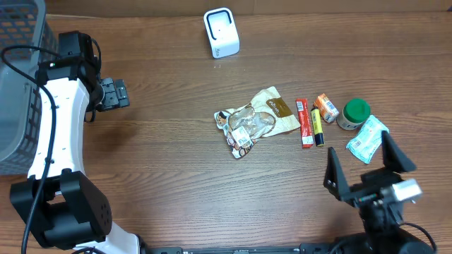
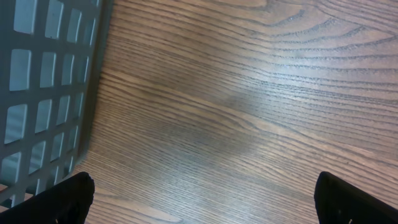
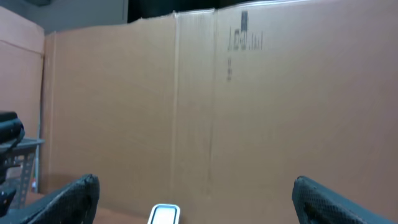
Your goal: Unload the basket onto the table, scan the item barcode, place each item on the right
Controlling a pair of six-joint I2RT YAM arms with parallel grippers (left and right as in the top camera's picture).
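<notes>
On the worktop [image 1: 169, 169], at its middle, lies the crinkly snack bag [image 1: 256, 121], well apart from the white scanner [image 1: 221, 32]. It looks light, soft and slippery, best pinched at a sealed edge. Both the left pincer [image 1: 113, 94] and the right pincer [image 1: 361, 161] gape wide, empty.

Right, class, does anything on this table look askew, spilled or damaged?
Nothing looks spilled or broken. The snack bags lie crumpled and overlapping mid-table, and the blue packet lies askew by the green-lidded jar. The scanner stands apart from them, at the far side.
</notes>
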